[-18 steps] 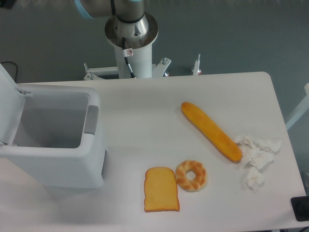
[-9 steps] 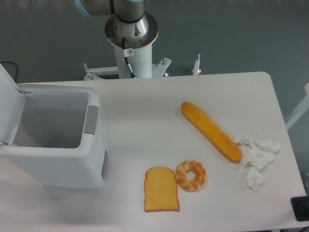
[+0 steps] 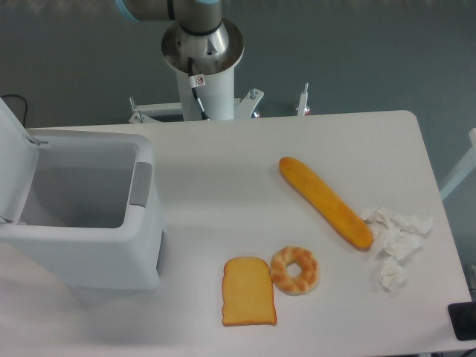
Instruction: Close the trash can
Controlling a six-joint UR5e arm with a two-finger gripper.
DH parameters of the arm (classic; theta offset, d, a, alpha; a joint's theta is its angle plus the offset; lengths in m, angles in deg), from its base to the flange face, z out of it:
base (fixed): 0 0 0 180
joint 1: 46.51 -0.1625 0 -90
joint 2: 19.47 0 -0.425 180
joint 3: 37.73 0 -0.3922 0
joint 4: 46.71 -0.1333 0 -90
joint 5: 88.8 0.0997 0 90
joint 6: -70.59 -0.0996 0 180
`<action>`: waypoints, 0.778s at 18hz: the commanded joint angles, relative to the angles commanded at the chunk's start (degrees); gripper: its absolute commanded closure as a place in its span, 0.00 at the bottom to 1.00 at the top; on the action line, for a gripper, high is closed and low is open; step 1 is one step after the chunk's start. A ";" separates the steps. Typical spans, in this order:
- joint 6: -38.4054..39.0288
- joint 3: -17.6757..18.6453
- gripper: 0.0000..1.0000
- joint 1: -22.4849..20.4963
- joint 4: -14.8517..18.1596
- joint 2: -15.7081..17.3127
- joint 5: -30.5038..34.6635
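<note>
Camera view, over the last second: nothing on the table has moved, and only the arm [image 3: 175, 11] at the top edge has crept slightly further out of frame. You have made no contact with the bin [image 3: 82, 216], so the task stands unstarted.

Far left, the lid [image 3: 13, 163] stands raised and runs off the picture's left edge. The bin sits at the table's left end, mouth open, its grey latch [image 3: 140, 184] on the right rim. Its left side and hinge lie at or past the frame edge, so you cannot judge the room there.

Right of the bin, a broad bare strip of table [image 3: 216, 178] offers open approach. Near the front edge lie the toast [image 3: 248, 291] and the donut [image 3: 294, 270], touching. Further right lies the baguette [image 3: 325, 201], its lower end against the tissue [image 3: 394, 242] by the right edge. All are well apart from the bin.

The gripper is out of view; you cannot tell its state.
</note>
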 joint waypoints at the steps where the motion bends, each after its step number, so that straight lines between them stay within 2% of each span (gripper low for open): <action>1: 0.00 0.00 0.00 0.00 0.00 -0.26 0.00; 14: -0.35 -0.09 0.00 -0.70 -0.18 -2.20 3.15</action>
